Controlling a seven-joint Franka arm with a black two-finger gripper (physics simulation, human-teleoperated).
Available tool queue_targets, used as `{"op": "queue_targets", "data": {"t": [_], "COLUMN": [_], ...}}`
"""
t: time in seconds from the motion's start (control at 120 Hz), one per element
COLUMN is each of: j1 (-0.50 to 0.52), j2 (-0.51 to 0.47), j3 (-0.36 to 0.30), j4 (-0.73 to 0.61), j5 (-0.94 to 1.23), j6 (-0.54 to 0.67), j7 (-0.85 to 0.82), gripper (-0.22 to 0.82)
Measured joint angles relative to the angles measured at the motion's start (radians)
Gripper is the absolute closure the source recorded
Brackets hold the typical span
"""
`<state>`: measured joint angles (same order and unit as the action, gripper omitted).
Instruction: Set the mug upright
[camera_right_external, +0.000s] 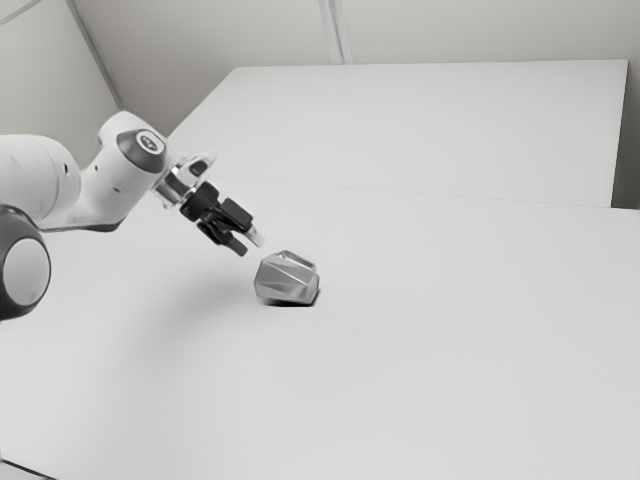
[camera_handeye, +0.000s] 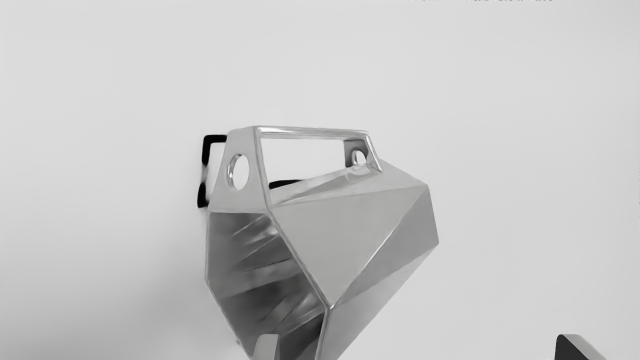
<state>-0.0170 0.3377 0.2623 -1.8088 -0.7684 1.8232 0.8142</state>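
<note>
mug: the faceted metallic mug (camera_right_external: 286, 279) lies on its side on the pale counter (camera_right_external: 450, 350), just beyond the fingertips, its mouth facing sideways.
end effector: open and holding nothing, the end effector (camera_right_external: 250, 246) hangs above and beside the mug, toward the exterior view's left, fingers wide apart.
handle: the angular handle (camera_handeye: 315, 133) stands out from the body, a wide gap beneath its bar.
handling: likely stiff and fairly light, hard to dent; smooth, slanting faces could slip or roll in the grip.
hold: the rim (camera_handeye: 298, 257), one finger inside the mouth and one outside, looks surest; the handle's bar is a second choice.
</note>
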Motion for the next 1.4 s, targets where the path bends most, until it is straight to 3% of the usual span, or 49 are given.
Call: {"op": "queue_targets", "data": {"t": [0.433, 0.775, 0.842, 1.117, 1.233, 1.4], "j1": [0.04, 0.04, 0.04, 0.04, 0.04, 0.04], "j2": [0.093, 0.132, 0.142, 0.155, 0.154, 0.151], "j3": [-0.002, -0.011, -0.011, -0.012, -0.013, -0.014], "j4": [0.027, 0.016, 0.015, 0.015, 0.015, 0.017], "j5": [-0.111, -0.209, -0.219, -0.236, -0.238, -0.238], "j6": [-0.087, -0.154, -0.168, -0.204, -0.21, -0.217], "j7": [0.183, 0.22, 0.218, 0.203, 0.198, 0.193], "gripper": [0.0, 0.02, 0.09, 0.59, 0.68, 0.75]}}
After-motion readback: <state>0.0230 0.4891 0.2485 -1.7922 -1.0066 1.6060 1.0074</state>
